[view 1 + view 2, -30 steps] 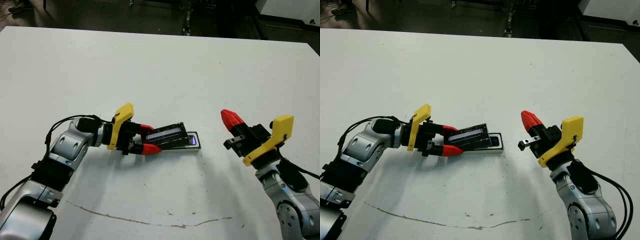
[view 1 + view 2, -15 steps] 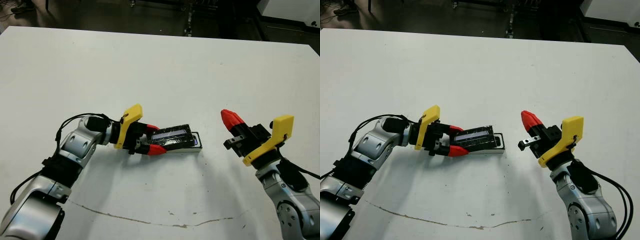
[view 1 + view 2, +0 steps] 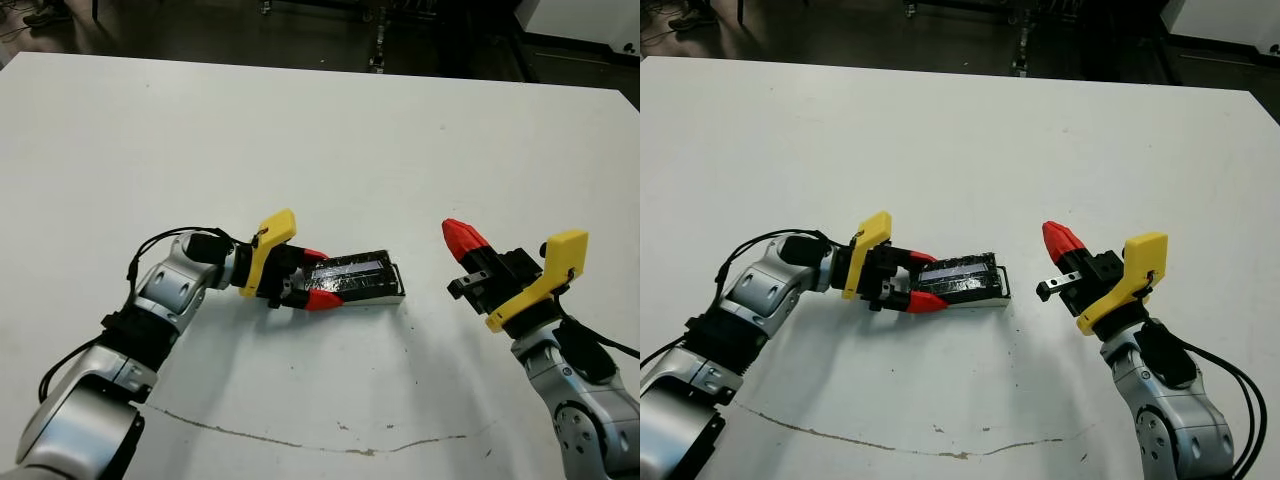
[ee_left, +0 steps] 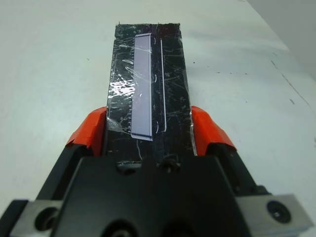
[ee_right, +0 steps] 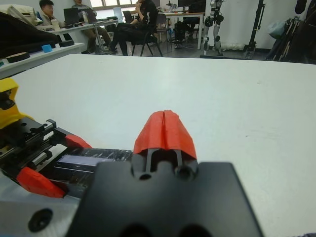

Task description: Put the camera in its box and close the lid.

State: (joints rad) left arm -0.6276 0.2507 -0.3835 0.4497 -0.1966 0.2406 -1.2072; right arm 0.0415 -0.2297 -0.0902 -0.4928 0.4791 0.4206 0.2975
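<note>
— Where is the lid [image 3: 352, 274] just now?

— Held in the left gripper [image 3: 312, 277], low over the white table [image 3: 320, 130]. The two red fingers [image 4: 89, 131] clamp it by its long edges at the near end. In the left wrist view the glossy black cover runs straight out from between the fingers, with its pale bluish strip lengthways on top.

— And the box [image 3: 396, 288]?

— Directly under the lid. Only its far end shows, a white wall with a thin dark edge poking out past the lid on the side toward the right arm. The lid covers nearly all of it. Whether it is fully seated on the tray or just above it, I cannot tell.

— Can you see the camera?

— No, the lid hides the inside of the box.

— What about the right gripper [image 3: 464, 238]?

— It hovers above the table, well apart from the box, pointing forward and toward the left arm. Its red fingers [image 5: 164, 131] are pressed together with nothing between them.

— Anything else around?

— In the right wrist view, people sit at desks beyond the table.
</note>
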